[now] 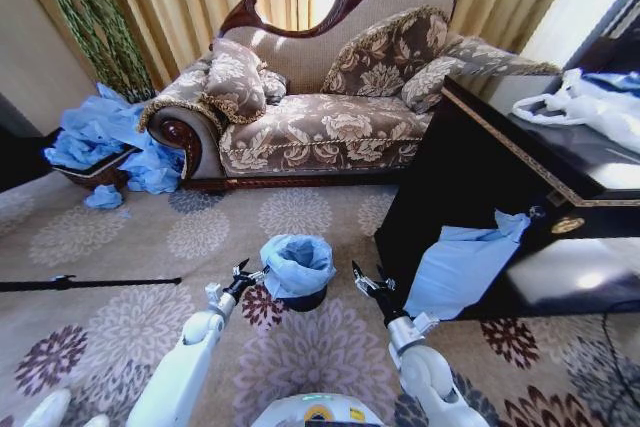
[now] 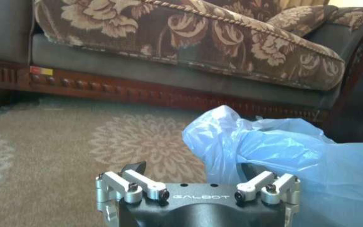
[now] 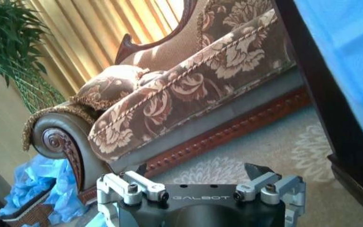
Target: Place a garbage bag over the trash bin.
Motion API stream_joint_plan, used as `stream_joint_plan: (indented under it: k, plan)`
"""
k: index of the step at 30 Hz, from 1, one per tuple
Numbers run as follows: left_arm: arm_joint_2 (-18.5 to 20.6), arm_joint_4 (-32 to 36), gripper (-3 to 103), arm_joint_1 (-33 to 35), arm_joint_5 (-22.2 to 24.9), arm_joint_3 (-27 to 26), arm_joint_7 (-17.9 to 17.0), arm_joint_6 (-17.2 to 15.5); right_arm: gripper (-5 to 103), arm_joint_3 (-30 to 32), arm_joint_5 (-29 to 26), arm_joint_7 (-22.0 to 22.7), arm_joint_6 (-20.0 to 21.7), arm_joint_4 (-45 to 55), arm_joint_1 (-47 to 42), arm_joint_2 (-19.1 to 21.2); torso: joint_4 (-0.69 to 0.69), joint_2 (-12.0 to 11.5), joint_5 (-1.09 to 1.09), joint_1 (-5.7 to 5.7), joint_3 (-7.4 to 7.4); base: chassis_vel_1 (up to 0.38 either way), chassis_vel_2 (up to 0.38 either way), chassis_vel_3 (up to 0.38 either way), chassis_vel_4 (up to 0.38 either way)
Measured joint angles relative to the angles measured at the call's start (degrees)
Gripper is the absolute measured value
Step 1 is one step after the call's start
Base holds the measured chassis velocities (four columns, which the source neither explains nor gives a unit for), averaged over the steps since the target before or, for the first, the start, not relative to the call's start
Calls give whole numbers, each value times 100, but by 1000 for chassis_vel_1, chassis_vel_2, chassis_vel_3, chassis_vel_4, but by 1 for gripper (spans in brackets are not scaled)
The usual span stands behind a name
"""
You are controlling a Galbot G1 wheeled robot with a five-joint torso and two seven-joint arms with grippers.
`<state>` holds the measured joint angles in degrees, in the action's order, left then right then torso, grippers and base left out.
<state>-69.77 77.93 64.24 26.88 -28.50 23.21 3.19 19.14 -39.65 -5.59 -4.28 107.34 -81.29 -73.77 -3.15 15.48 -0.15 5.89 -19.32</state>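
The trash bin (image 1: 305, 299) stands on the patterned carpet right in front of me, small, black and round. The light-blue garbage bag (image 1: 297, 262) sits crumpled over its top and hides the rim. My left gripper (image 1: 243, 275) is open just left of the bin, at the bag's edge. In the left wrist view the garbage bag (image 2: 282, 156) bulges against one finger of the left gripper (image 2: 191, 169). My right gripper (image 1: 365, 282) is open a little to the right of the bin, apart from the bag. Nothing lies between the fingers of the right gripper (image 3: 199, 170).
A floral sofa (image 1: 320, 127) spans the back. A dark cabinet (image 1: 470, 177) stands close on the right with a blue bag (image 1: 455, 267) hanging on its front and a white plastic bag (image 1: 590, 107) on top. A basket heaped with blue bags (image 1: 95, 142) sits far left. A black rod (image 1: 90, 283) lies on the carpet.
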Motion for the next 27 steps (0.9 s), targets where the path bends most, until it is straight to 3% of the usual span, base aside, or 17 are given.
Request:
stream_joint_plan:
  k: [13, 21, 27]
  plan:
    - [-74, -1044, 100, -68, -295, -56, -45, 310, 100, -12, 6, -145, -54, -135, -26, -64, 0, -1, -1, 0, 0, 0, 0, 0, 0]
    - [-96, -962, 100, -4, 307, -64, 139, 619, 100, -75, 21, -206, -21, -187, 20, -3, 0, -1, 0, 0, 0, 0, 0, 0, 0]
    - [-76, -744, 100, 161, 965, -297, 621, 858, 100, -91, 92, -310, -15, -259, -17, -61, 0, -1, 0, 0, 0, 0, 0, 0, 0]
